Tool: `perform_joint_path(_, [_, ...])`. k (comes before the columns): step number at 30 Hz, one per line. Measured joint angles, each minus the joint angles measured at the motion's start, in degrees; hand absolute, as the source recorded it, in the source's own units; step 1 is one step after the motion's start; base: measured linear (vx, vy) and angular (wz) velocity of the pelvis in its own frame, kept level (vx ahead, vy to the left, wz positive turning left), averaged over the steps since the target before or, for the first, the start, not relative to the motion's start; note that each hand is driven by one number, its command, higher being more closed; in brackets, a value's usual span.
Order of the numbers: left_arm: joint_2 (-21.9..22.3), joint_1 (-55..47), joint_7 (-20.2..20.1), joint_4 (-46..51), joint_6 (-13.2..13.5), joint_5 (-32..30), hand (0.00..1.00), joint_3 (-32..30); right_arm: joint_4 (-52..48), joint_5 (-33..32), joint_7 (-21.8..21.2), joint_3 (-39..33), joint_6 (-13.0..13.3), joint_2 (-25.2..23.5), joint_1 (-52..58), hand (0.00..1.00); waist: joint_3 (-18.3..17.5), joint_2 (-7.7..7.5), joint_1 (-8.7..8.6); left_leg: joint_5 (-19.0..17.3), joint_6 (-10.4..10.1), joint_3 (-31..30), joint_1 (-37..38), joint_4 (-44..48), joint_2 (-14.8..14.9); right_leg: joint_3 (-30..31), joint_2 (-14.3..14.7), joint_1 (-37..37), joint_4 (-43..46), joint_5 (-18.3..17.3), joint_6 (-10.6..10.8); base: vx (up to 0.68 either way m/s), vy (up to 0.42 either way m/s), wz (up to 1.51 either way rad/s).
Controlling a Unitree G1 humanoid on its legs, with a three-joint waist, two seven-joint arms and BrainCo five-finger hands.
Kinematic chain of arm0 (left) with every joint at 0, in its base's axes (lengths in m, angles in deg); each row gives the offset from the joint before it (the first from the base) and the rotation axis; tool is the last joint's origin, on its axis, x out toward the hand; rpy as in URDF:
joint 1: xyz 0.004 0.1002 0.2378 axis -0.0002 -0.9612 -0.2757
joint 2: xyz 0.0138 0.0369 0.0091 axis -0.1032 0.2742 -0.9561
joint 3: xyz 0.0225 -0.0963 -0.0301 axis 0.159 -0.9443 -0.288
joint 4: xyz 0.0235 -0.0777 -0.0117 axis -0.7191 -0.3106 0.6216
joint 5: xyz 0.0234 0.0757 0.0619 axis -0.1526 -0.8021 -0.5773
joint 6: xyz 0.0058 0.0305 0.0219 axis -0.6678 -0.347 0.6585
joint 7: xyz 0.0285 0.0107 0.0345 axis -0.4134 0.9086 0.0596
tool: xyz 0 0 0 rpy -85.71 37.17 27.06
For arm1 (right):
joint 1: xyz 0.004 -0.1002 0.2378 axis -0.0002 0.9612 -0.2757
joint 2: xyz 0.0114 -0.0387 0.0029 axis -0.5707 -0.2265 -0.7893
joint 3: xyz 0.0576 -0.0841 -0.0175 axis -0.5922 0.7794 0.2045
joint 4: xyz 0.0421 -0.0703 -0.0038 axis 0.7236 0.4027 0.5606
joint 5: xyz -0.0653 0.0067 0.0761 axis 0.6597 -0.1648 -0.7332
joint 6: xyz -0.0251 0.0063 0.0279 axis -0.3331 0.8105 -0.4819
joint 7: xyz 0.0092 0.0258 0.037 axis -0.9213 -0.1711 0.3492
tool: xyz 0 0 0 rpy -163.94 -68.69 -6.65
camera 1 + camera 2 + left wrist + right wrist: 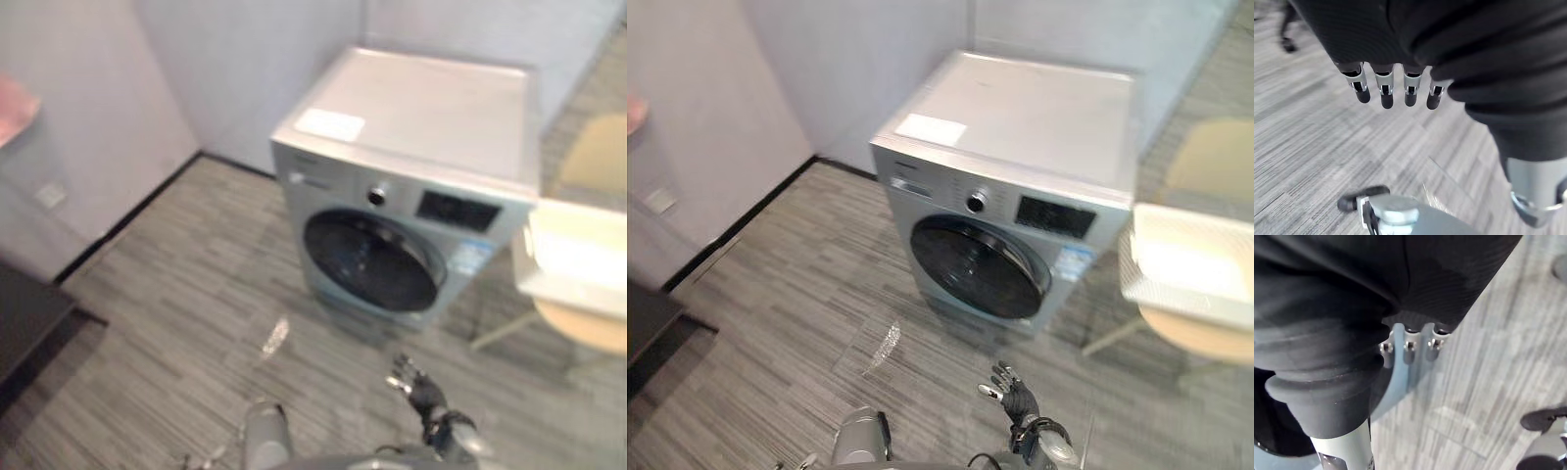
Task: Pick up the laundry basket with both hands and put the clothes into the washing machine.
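Note:
A silver front-loading washing machine [411, 176] stands against the wall, its round dark door [370, 259] shut. To its right a white laundry basket [578, 255] rests on a pale round seat [588, 328]; I cannot make out its contents. My right hand [416, 384] hangs low over the floor in front of the machine, fingers spread and holding nothing, well short of the basket. My left hand [1386, 90] points down at the grey floor, fingers straight and thumb apart, empty.
Grey plank floor [196, 294] stretches in front of the machine. A dark piece of furniture [24, 318] juts in at the left edge. Walls close in behind and to the left. A pale chair back [598, 157] rises behind the basket.

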Motion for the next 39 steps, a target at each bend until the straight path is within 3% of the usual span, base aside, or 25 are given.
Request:
perform_joint_path(2, [0.38,-0.11,0.45,-0.65,-0.42,1.58,0.0,-0.67,1.57,1.03,0.83,-0.03,0.22,0.69,-1.78,0.0,-1.25,-1.85,0.92,-2.44,-1.23,10.74,0.46,-1.54,-2.18,-5.03,1.24,3.0,-5.74,1.85,0.58,0.26,-0.164,1.24])
perform_joint_path(3, [1.42,0.21,0.35,-1.16,-0.47,1.88,0.0,-0.61,2.33,1.48,1.11,-0.09,0.22,1.55,-3.26,0.0,-1.81,-2.86,1.29,-5.04,-3.48,15.79,0.12,-4.71,-6.2,-7.98,1.26,3.32,-7.35,2.44,0.7,0.3,-0.079,1.3])
perform_joint_path(5, [3.83,1.31,-0.16,-1.88,-0.36,1.81,0.0,-0.3,4.01,1.93,1.93,-2.68,0.32,2.29,-5.12,0.0,-2.42,-2.81,1.22,-6.21,-2.47,22.28,0.04,-14.29,-14.19,-12.22,0.83,3.84,-7.9,2.47,0.86,0.33,0.011,1.35])
perform_joint_path(6, [3.48,0.91,-0.56,-2.32,-0.33,2.43,0.0,0.01,5.68,2.11,2.13,-3.91,0.4,2.59,-6.35,0.0,-3.07,-2.06,1.56,-6.47,-0.9,24.53,0.82,-21.8,-17.95,-13.09,1.18,4.16,-7.66,2.01,1.64,0.31,0.109,1.22])
perform_joint_path(7, [3.75,0.86,-0.97,-3.39,-0.35,3.0,0.0,-0.02,9.36,2.18,3.15,-4.88,0.6,2.25,-9.12,0.0,-3.68,-2.0,2.05,-8.23,7.31,25.62,3.08,-26.25,-20.43,-13.56,2.26,5.24,-7.91,1.48,2.75,0.42,0.102,0.9])
perform_joint_path(8, [3.68,1.25,-1.11,-3.7,-0.41,3.15,0.0,0.26,10.65,2.26,3.55,-4.9,0.59,1.77,-10.35,0.0,-3.52,-2.58,2.35,-8.38,7.37,24.86,3.05,-26.1,-20.81,-13.57,2.45,5.69,-8.17,1.61,2.6,0.32,0.022,0.74])
perform_joint_path(9, [3.4,1.28,-1.56,-3.66,-0.25,3.67,0.0,0.42,12.21,2.46,3.86,-5.0,0.73,0.77,-11.52,0.0,-3.54,-2.8,2.8,-9.31,7.11,23.31,3.58,-25.48,-20.82,-13.15,3.27,6.34,-8.25,2.66,1.74,0.39,-0.031,0.68])
perform_joint_path(10, [3.13,1.26,-2.27,-3.51,-0.31,4.07,0.0,0.94,14.51,3.11,3.97,-4.91,0.91,-0.3,-11.63,0.0,-3.62,-2.77,2.76,-11.22,7.12,20.63,5.61,-24.94,-20.67,-12.69,3.76,7.73,-5.29,3.83,2.83,0.47,-0.056,0.78])
perform_joint_path(12, [2.39,1.05,-2.34,-3.7,-0.29,4.15,0.0,2.84,16.96,4.71,3.87,-4.8,0.74,-1.62,-10.56,0.0,-3.65,-2.57,2.73,-12.91,5.39,17.37,10.34,-24.75,-20.13,-12.33,1.5,6.29,10.54,3.78,2.95,0.44,-0.051,0.68])
perform_joint_path(13, [2.02,1.15,-2.33,-3.84,-0.3,4.11,0.0,4.23,17.42,5.53,3.9,-4.79,0.6,-1.91,-9.0,0.0,-3.8,-2.38,2.56,-13.64,4.17,15.24,12.67,-24.66,-19.71,-10.65,-0.65,2.32,23.58,3.88,2.35,0.32,-0.037,0.53])
perform_joint_path(15, [1.29,1.2,-2.39,-3.93,-0.34,4.02,0.0,5.39,17.43,6.69,3.95,-4.81,0.27,-2.05,-7.23,0.0,-4.07,-2.32,1.63,-13.99,3.51,12.17,15.06,-25.14,-19.47,-6.36,-3.35,-5.84,38.72,4.48,0.68,0.39,-0.069,0.89])
perform_joint_path(17, [0.83,1.18,-2.28,-4.54,-0.59,4.07,0.0,6.38,17.42,6.78,4.15,-4.83,0.07,-2.06,-5.72,0.0,-3.76,-1.64,-0.32,-13.38,2.3,8.74,17.6,-27.12,-19.46,-1.64,-4.11,-12.98,42.76,4.0,-0.09,0.3,-0.079,1.0])
perform_joint_path(18, [0.83,1.24,-2.26,-4.56,-0.72,4.08,0.0,6.79,17.43,6.77,4.16,-5.16,0.06,-2.21,-4.95,0.0,-3.45,-1.27,-0.68,-12.48,0.91,6.58,19.68,-28.72,-19.41,1.02,-4.05,-16.62,41.02,2.35,-1.5,0.27,-0.098,0.96])
perform_joint_path(20, [0.71,2.38,-2.19,-4.2,-0.7,4.25,0.0,7.19,17.32,6.74,4.22,-6.09,0.06,-2.75,-3.35,0.0,-3.15,-0.24,-1.0,-12.0,-0.24,1.72,20.69,-29.24,-18.58,7.29,-2.18,-20.94,32.4,0.48,-2.14,0.26,-0.155,1.32])
perform_joint_path(21, [0.41,3.76,-2.16,-4.24,-0.43,4.27,0.0,7.84,17.02,6.75,4.38,-6.51,0.5,-2.93,-2.62,0.0,-3.07,-0.12,-2.23,-11.76,-0.98,-2.93,20.33,-29.15,-18.2,13.11,-0.17,-22.48,22.54,0.94,-1.68,0.24,-0.242,1.79])
perform_joint_path(23, [-1.04,5.52,-1.97,-4.43,-0.38,4.15,0.0,8.84,16.87,6.8,5.04,-7.31,0.45,-3.33,-1.83,0.0,-2.69,-1.62,-3.43,-11.88,-3.86,-8.63,19.6,-27.96,-18.94,21.43,0.73,-21.36,7.93,6.4,-0.12,0.22,-0.267,1.96])
perform_joint_path(24, [-1.97,6.71,-1.7,-4.32,-0.37,4.06,0.0,8.73,16.88,6.85,5.86,-7.32,0.41,-4.33,-0.83,0.0,-1.88,-3.76,-3.2,-13.75,-5.49,-11.79,18.79,-23.81,-19.07,23.65,0.87,-21.09,5.38,10.97,-1.16,0.28,-0.358,1.87])
perform_joint_path(25, [-2.52,7.94,-1.33,-4.65,-0.46,3.99,0.0,8.39,16.59,6.88,6.06,-7.28,0.43,-5.41,-0.43,0.0,-1.24,-4.84,-3.34,-17.27,-7.12,-15.31,15.94,-16.24,-18.3,22.43,0.84,-20.83,7.06,13.05,-0.3,0.33,-0.442,1.47])
perform_joint_path(26, [-2.24,8.44,-0.88,-4.54,-0.53,4.02,0.0,8.25,16.18,6.73,6.53,-7.77,0.44,-5.42,-0.73,0.0,-0.72,-3.75,-3.03,-18.55,-8.34,-16.51,14.4,-12.54,-16.38,20.09,1.6,-20.39,8.01,12.36,-1.48,0.27,-0.398,1.21])
perform_joint_path(28, [-0.66,9.05,-0.52,-4.44,-0.54,4.06,0.0,8.2,13.26,6.81,6.51,-8.34,0.55,-4.37,-0.7,0.0,0.56,-0.43,-3.37,-18.62,-9.6,-13.86,8.6,-4.06,-9.39,14.53,4.39,-18.65,5.87,10.62,-2.17,0.14,-0.235,0.87])
perform_joint_path(30, [-0.11,8.99,0.04,-4.67,-0.61,4.09,0.0,8.03,12.83,6.77,6.93,-9.26,0.55,-4.15,-1.03,0.0,0.61,0.61,-3.28,-17.22,-9.97,-7.16,7.84,-4.7,-6.32,12.07,5.0,-17.08,2.4,11.55,-2.77,0.1,-0.12,0.61])
perform_joint_path(34, [0.0,9.12,0.46,-5.69,-0.98,3.97,0.0,7.02,15.21,6.84,8.33,-11.49,0.47,-4.65,-1.07,0.0,0.74,0.02,-3.24,-13.11,-9.47,-2.85,8.41,-7.3,-7.25,9.86,4.69,-11.37,-8.26,16.06,-2.16,0.11,-0.005,0.34])
perform_joint_path(36, [-1.08,10.03,0.45,-7.01,-1.2,3.95,0.0,6.97,16.24,8.01,8.51,-12.57,0.45,-5.36,-1.3,0.0,1.72,-1.78,-3.24,-12.63,-10.05,-3.51,6.65,-5.24,-8.28,9.48,3.34,-8.99,-12.7,18.22,-1.96,0.07,0.05,0.12])
perform_joint_path(38, [-1.44,10.21,0.48,-7.65,-1.28,3.95,0.0,7.09,17.27,9.0,9.34,-13.96,0.38,-5.4,-1.47,0.0,1.73,-1.84,-3.54,-12.72,-10.08,-5.93,6.12,-13.68,-8.21,8.79,2.53,-8.29,-13.81,19.05,-1.14,0.03,0.083,0.15])
perform_joint_path(39, [-1.01,10.26,0.52,-7.92,-1.35,3.97,0.0,7.07,18.76,9.24,9.97,-15.1,0.39,-4.96,-2.06,0.0,1.27,-0.85,-3.34,-6.83,-10.34,-6.62,6.75,-19.55,-8.22,8.85,2.23,-7.57,-15.25,19.86,0.39,0.09,0.201,0.07])
